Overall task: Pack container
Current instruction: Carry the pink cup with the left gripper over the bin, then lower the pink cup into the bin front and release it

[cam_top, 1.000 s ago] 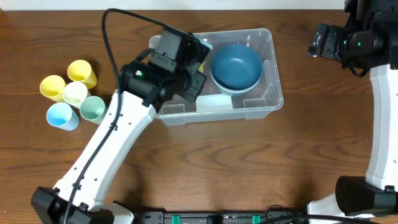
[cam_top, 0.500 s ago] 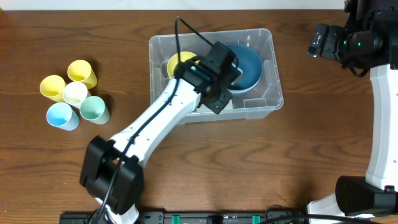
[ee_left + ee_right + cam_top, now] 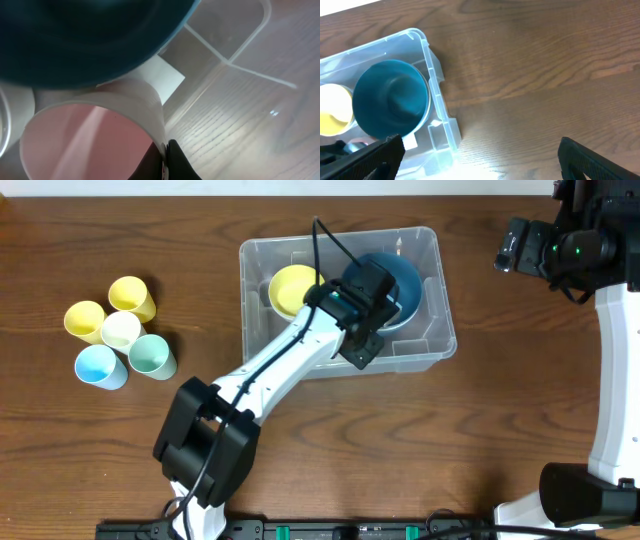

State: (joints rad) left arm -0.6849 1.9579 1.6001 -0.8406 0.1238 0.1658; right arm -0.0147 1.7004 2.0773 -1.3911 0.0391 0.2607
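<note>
The clear container [image 3: 441, 332] sits at the table's top middle. In it are a dark blue bowl [image 3: 408, 272] on the right and a yellow bowl [image 3: 290, 288] on the left. My left gripper [image 3: 358, 345] reaches into the container's front part beside the blue bowl. In the left wrist view its jaws [image 3: 167, 161] are shut on the rim of a cup [image 3: 85, 137], pink inside and white outside, under the blue bowl [image 3: 90, 40] and near the container wall [image 3: 235, 57]. My right gripper [image 3: 480, 155] is wide open and empty, high above the table to the right of the container [image 3: 439, 107].
Several cups stand at the left: two yellow [image 3: 132, 298] [image 3: 85, 320], one cream [image 3: 122, 330], one green [image 3: 150, 356], one light blue [image 3: 100, 367]. The right arm's base [image 3: 590, 490] stands at the right edge.
My left arm swung right across the container, from its left half to beside the blue bowl, uncovering the yellow bowl. The right arm has not moved.
</note>
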